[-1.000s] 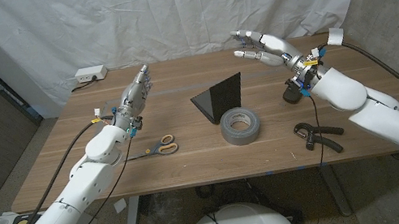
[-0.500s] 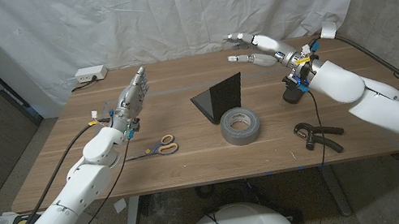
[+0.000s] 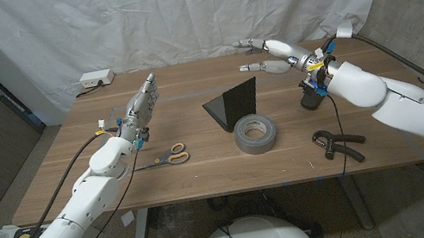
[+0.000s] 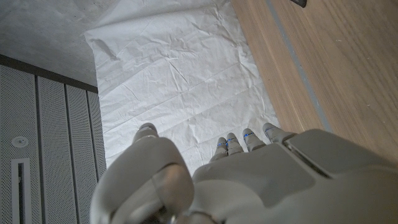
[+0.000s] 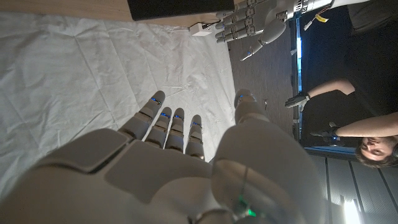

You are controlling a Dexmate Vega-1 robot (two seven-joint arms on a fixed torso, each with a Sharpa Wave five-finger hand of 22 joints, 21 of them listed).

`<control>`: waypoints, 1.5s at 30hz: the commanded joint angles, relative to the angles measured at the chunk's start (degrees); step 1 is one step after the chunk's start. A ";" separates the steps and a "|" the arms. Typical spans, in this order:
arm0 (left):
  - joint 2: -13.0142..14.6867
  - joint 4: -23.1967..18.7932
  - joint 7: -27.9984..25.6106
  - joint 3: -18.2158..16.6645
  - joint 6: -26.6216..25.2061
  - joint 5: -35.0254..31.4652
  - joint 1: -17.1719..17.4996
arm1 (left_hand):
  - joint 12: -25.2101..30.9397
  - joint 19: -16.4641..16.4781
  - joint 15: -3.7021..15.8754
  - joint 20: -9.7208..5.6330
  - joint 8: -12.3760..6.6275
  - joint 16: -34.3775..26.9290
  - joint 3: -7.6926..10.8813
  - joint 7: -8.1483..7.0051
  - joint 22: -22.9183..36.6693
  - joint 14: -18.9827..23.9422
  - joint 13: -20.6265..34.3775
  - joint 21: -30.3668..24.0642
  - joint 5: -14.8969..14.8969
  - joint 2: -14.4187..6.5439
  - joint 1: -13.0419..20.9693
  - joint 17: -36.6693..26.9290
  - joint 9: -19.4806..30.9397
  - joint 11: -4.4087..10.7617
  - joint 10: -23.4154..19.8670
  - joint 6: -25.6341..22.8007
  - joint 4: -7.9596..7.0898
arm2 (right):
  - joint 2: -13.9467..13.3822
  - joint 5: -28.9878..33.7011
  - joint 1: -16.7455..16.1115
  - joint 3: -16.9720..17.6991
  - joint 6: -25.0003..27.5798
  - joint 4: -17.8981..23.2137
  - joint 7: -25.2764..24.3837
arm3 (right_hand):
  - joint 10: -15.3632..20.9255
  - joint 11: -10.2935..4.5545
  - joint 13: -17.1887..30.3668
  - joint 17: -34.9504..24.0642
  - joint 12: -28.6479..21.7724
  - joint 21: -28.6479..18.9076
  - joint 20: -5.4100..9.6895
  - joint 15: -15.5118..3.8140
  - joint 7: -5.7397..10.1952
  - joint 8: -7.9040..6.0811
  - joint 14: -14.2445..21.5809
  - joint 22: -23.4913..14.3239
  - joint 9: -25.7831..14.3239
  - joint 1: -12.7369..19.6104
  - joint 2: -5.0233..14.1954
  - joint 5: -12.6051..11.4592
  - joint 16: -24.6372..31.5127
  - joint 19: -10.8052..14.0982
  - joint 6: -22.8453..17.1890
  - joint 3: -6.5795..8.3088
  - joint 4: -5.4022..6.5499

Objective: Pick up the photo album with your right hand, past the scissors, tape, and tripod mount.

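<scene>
The photo album (image 3: pixel 235 102) is a black cover standing open like a tent at the table's middle; its dark edge (image 5: pixel 180 9) also appears in the right wrist view. My right hand (image 3: pixel 271 54) hovers open above the table, beyond and to the right of the album, fingers spread and pointing toward my left, holding nothing. Its palm side fills the lower right wrist view. A grey tape roll (image 3: pixel 254 133) lies just in front of the album. Orange-handled scissors (image 3: pixel 168 155) lie near the left front. My left hand (image 3: pixel 142 103) is raised open at the left, also seen as hand (image 4: pixel 236 180) and hand (image 5: pixel 249 22).
A small black block (image 3: pixel 310 100) sits under my right wrist, and a black clamp-like tool (image 3: pixel 337 143) lies at the right front. A white power box (image 3: pixel 96 80) rests at the far left edge. A person (image 5: pixel 348 124) stands off to the side.
My right hand has swung toward my left and a little farther over the table, its fingers now pointing sideways. The left hand has barely moved.
</scene>
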State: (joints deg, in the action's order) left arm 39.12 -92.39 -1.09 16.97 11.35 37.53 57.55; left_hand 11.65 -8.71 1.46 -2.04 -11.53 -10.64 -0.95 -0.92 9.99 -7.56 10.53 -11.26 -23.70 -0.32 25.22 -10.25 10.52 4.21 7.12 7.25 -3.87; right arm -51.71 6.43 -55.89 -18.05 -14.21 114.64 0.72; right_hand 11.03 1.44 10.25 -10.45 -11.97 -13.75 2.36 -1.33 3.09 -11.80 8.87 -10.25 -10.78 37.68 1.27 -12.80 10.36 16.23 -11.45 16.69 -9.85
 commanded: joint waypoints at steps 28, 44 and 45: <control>0.92 -0.49 1.08 0.28 -1.09 -0.15 -1.39 | -0.06 0.20 0.07 -4.45 0.08 -0.14 -0.60 0.17 0.26 0.15 0.16 -0.13 0.35 0.00 0.92 -0.24 0.30 0.05 -0.11 -0.16 -0.08 | -5.28 9.39 -0.09 0.21 12.71 11.05 2.85 | -2.58 0.30 0.31 -0.06 0.80 1.18 2.25 0.39 0.83 0.95 -2.36 -0.26 -0.24 4.94 -0.37 -0.43 -0.29 -1.06 2.25 1.38 -0.28; -0.21 2.33 2.77 1.34 -0.88 0.19 -3.29 | -0.08 0.11 0.08 -4.42 0.15 -0.10 -0.74 0.22 0.26 0.08 0.16 -0.09 0.43 -0.20 1.08 -0.24 0.30 -0.04 -0.09 -0.05 -0.08 | -6.13 11.10 4.07 -2.22 18.11 13.59 8.29 | -3.72 0.23 0.34 -0.10 0.93 1.58 2.31 0.62 1.06 1.07 -3.20 -0.26 -0.28 6.28 -0.92 -0.54 -0.20 -1.57 3.34 1.56 -0.10; -0.21 2.35 2.78 1.35 -0.86 0.18 -3.29 | -0.09 0.07 0.09 -4.44 0.15 -0.10 -0.74 0.22 0.26 0.07 0.16 -0.08 0.43 -0.20 1.09 -0.24 0.30 -0.07 -0.07 -0.04 -0.09 | -6.16 11.10 4.09 -2.25 18.20 13.63 8.31 | -3.75 0.21 0.34 -0.10 0.94 1.60 2.31 0.63 1.06 1.07 -3.24 -0.26 -0.28 6.31 -0.93 -0.55 -0.21 -1.61 3.36 1.57 -0.09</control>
State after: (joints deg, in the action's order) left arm 39.40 -91.46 0.46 17.74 10.67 37.41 55.26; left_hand 11.65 -8.71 1.46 -2.05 -11.54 -10.64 -1.43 -0.92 9.99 -7.56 10.53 -11.26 -23.26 -0.54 25.45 -10.25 10.52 4.21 7.12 7.25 -3.86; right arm -57.21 16.09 -55.00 -18.25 0.67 126.20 6.04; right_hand 7.45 1.53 10.25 -10.40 -11.31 -12.27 2.05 -0.55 3.99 -10.92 5.96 -10.25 -10.78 43.41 0.22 -12.80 10.09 14.87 -8.26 17.88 -9.94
